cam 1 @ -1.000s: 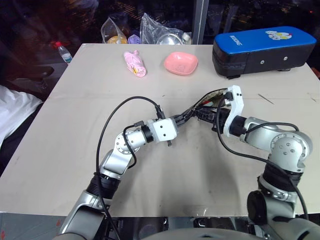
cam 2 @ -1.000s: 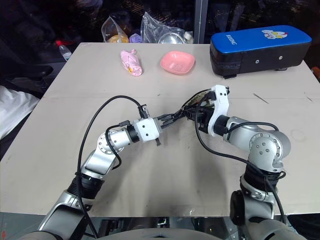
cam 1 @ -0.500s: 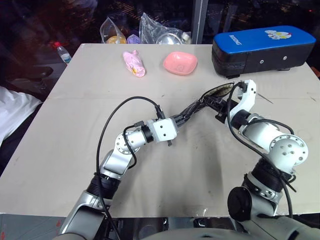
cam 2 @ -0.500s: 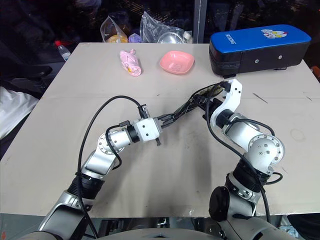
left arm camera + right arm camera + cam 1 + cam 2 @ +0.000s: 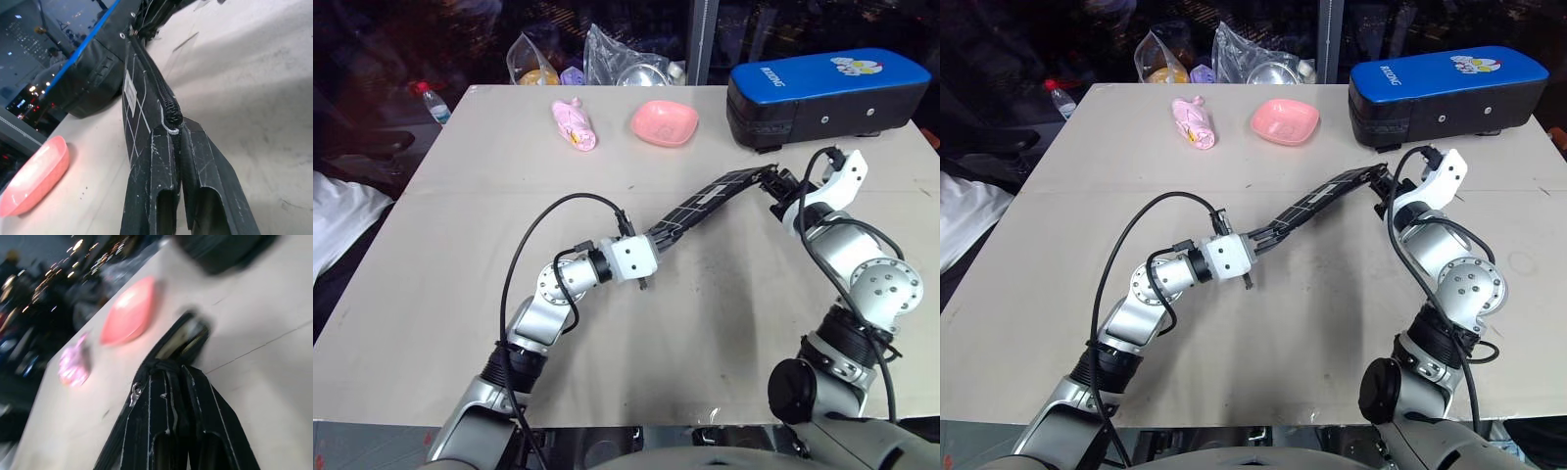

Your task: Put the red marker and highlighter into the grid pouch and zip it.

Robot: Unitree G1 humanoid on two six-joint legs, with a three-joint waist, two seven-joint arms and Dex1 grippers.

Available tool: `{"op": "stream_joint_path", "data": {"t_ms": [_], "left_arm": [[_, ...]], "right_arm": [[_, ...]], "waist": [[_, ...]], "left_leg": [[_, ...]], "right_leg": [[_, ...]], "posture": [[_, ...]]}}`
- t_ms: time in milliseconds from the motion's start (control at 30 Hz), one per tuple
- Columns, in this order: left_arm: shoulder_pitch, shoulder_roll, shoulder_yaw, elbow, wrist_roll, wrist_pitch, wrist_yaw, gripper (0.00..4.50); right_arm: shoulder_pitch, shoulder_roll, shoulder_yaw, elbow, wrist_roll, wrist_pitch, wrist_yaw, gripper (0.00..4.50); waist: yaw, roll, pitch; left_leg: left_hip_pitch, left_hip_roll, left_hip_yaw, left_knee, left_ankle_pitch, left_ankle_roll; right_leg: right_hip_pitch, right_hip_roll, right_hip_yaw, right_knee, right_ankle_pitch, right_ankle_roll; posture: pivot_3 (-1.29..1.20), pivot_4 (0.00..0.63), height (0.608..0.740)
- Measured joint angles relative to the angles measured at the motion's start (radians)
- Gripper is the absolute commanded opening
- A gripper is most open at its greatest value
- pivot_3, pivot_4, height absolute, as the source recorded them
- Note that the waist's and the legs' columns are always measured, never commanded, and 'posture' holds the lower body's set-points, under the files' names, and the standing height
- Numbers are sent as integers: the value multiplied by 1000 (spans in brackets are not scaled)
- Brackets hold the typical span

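One large beige table (image 5: 460, 245) carries everything. The biggest thing on it is one black case with a blue top (image 5: 827, 93), standing at the far right edge. Next in size is the one grid pouch (image 5: 705, 204); it is stretched above the table in a long slanted line between the two grippers, lower at the left end and higher at the right end, near the case.

The left gripper (image 5: 177, 134) holds the lower end: its two black fingers (image 5: 159, 161) are pressed together on the pouch's edge beside the zipper. In the left wrist view the zipper teeth run closed away from the fingers, and one small white label (image 5: 130, 90) is on the grid fabric. The right gripper (image 5: 176, 374) holds the upper end, its two fingers pinched together on the pouch; just beyond them that end of the pouch gapes open a little.

Farther back there is one pink dish (image 5: 665, 122), one pink wrapped object (image 5: 576, 125) to its left, and two clear plastic bags (image 5: 622, 61) at the far edge. One small bottle (image 5: 433, 100) stands beyond the table's left corner.

I cannot see the marker or the highlighter.
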State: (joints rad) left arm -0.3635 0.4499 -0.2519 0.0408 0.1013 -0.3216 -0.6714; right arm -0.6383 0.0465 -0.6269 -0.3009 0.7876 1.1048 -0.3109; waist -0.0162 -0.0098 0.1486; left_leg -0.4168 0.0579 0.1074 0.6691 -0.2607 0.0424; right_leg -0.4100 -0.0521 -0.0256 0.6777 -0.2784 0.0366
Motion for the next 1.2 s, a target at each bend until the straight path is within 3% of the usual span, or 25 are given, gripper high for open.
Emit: {"op": "stream_joint_path", "data": {"t_ms": [200,333,400,467,500,667,733,767,900,1200], "left_arm": [[-40,16,8,94,47,-24,41,0],[-57,38,13,154,72,-42,56,0],[-57,41,16,168,61,-40,50,0],[-42,46,40,169,21,-27,34,723],[-31,49,59,166,-13,-4,18,1074],[70,52,137,129,-147,123,-10,3144],[158,49,179,40,-258,250,-40,3790],[172,51,184,33,-271,269,-45,3790],[344,101,233,-173,-420,470,-96,3790],[489,88,249,-367,-442,608,-15,3790]], "right_arm": [[32,-23,22,19,-15,-61,-23,93],[153,-159,145,-6,-18,-33,97,93],[200,-209,181,-23,-13,-23,156,614],[278,-318,238,-58,-9,-22,274,1383],[339,-415,281,-80,-16,-43,374,1990],[504,-611,392,-81,-126,-255,696,4121],[589,-696,425,-30,-199,-424,865,4500],[598,-701,423,-15,-214,-446,884,4500],[665,-778,418,207,-278,-741,1194,4500],[589,-783,407,560,-327,-1071,1471,4500]], "waist": [[0,0,0],[2,0,0],[2,0,0],[2,0,0],[2,0,0],[-2,-1,0],[0,-2,1],[1,-2,1],[3,-3,2],[7,-3,2]], "left_leg": [[0,0,1,0,0,0],[0,0,2,0,0,0],[0,0,2,0,0,0],[0,0,2,0,-1,1],[0,0,2,0,-1,2],[1,1,2,0,-3,4],[1,1,2,0,-3,4],[1,1,2,0,-3,4],[2,0,2,1,-2,4],[4,0,1,1,-3,4]], "right_leg": [[0,0,0,0,0,0],[0,-1,2,-1,0,0],[0,-1,2,-1,0,0],[0,-1,2,-2,-1,1],[0,-1,2,-2,-1,1],[0,1,3,-1,-1,1],[0,0,3,-2,-1,2],[0,0,3,-2,-1,2],[1,0,4,-1,-1,2],[3,1,6,-1,-1,1]], "posture": [[0,150,737],[0,150,737],[0,150,737],[0,150,737],[0,150,737],[0,150,737],[0,150,737],[0,150,737],[0,150,737],[0,150,737]]}}
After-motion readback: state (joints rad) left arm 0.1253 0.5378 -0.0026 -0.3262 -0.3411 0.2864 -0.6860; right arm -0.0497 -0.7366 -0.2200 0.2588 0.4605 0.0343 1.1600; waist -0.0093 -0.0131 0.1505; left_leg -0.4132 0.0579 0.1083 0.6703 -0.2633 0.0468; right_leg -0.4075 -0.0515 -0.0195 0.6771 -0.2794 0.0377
